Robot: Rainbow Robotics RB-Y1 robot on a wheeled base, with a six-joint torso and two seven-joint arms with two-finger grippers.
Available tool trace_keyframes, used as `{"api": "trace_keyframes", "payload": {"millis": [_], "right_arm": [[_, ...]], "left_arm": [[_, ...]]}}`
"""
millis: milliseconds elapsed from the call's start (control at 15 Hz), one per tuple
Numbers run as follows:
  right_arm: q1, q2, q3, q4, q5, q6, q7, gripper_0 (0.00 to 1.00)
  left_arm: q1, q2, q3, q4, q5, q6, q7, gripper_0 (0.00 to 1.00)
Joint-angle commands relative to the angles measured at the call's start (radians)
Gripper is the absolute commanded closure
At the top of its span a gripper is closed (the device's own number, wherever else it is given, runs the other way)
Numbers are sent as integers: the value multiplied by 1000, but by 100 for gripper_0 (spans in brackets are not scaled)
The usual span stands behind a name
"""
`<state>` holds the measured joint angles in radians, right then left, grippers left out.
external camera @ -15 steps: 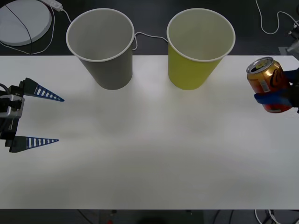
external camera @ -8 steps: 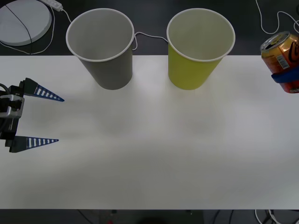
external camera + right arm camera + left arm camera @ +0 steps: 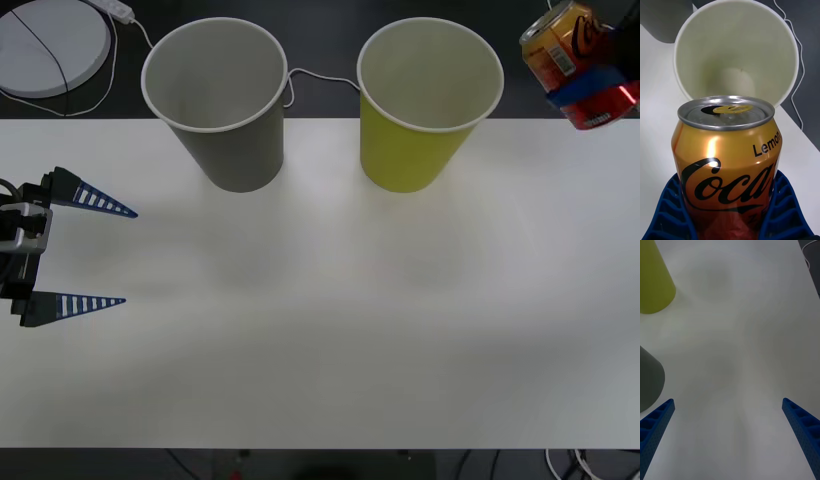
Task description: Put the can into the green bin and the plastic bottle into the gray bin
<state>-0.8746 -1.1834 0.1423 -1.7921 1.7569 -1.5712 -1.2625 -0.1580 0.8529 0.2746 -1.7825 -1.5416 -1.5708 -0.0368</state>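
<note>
My right gripper (image 3: 592, 92) is shut on the can (image 3: 575, 60), an orange-and-red drink can held tilted in the air at the far right, to the right of the green bin (image 3: 428, 105) and higher than its rim. In the right wrist view the can (image 3: 727, 157) sits between the blue fingers (image 3: 666, 213), with the green bin's open mouth (image 3: 737, 56) just beyond it. The gray bin (image 3: 217, 100) stands upright to the left of the green one. My left gripper (image 3: 112, 256) rests open at the table's left edge. The plastic bottle is out of view.
The white table (image 3: 330, 320) spreads in front of both bins. A round white disc (image 3: 45, 45) with a cable lies off the table at the far left. White cables (image 3: 585, 50) trail on the dark floor behind the bins.
My right gripper has lifted the can higher at the table's right side and moved it towards the far edge. The left arm has stayed still.
</note>
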Motion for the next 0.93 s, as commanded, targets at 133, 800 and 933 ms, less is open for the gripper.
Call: {"api": "trace_keyframes", "payload": {"millis": [133, 800, 933], "right_arm": [[-192, 93, 146, 195, 73, 0, 0, 100], [-399, 392, 252, 504, 296, 22, 66, 100], [-423, 419, 266, 536, 314, 27, 78, 100]], "left_arm": [[0, 0, 0, 0, 0, 0, 0, 0], [0, 0, 0, 0, 0, 0, 0, 0], [0, 0, 0, 0, 0, 0, 0, 0]]}}
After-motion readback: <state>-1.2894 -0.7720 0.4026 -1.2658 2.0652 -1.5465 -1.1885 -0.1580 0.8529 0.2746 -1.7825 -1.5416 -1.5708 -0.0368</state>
